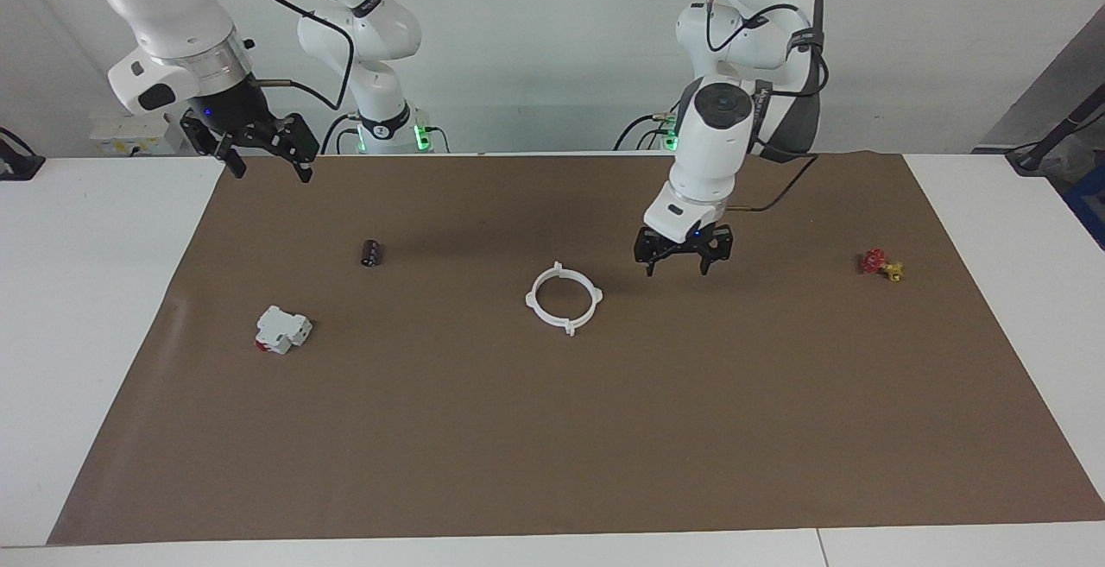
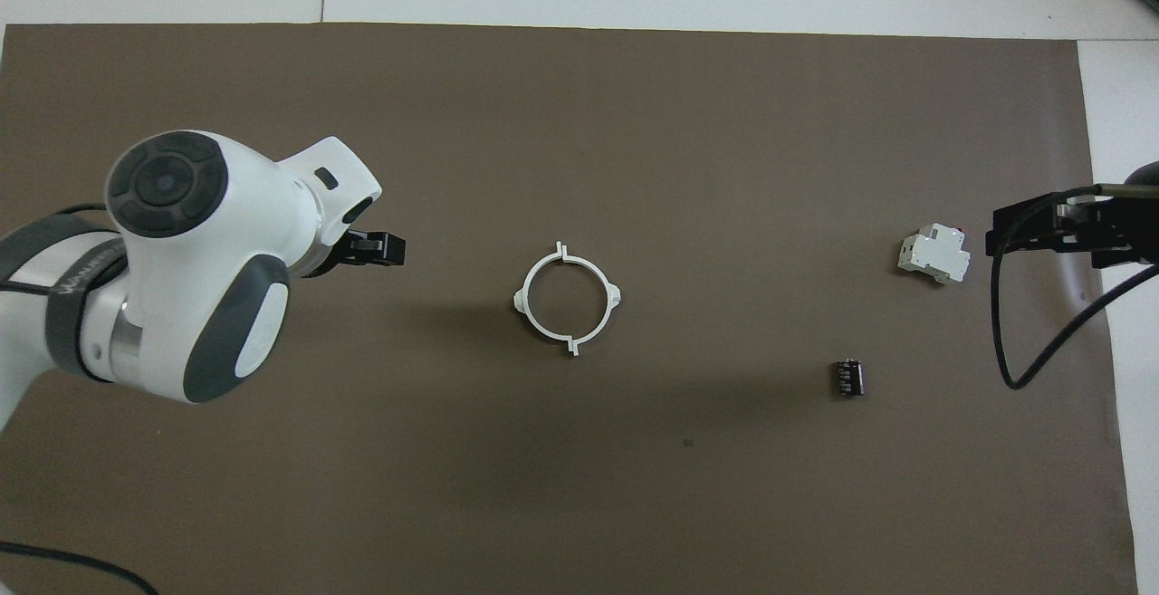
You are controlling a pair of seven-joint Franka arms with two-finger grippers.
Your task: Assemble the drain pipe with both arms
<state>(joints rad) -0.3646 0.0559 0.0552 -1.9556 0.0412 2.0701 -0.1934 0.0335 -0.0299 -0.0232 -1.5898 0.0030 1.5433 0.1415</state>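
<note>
The drain pipe's two white half-ring arcs lie joined as one flat ring point(image 1: 565, 324) with four outward tabs, in the middle of the brown mat; it also shows in the overhead view point(image 2: 525, 299). My left gripper point(image 1: 678, 272) is open and empty. It hangs low over the mat beside the ring, toward the left arm's end, apart from it. In the overhead view the arm hides most of it; one finger point(image 2: 385, 249) shows. My right gripper point(image 1: 271, 174) is open and empty, raised high over the right arm's end of the mat point(image 2: 1059, 228).
A white boxy block with a red mark point(image 1: 282, 330) point(image 2: 933, 255) and a small black cylinder point(image 1: 372, 253) point(image 2: 847, 378) lie toward the right arm's end. A small red and yellow part point(image 1: 880, 265) lies toward the left arm's end. The brown mat point(image 1: 552, 446) covers the white table.
</note>
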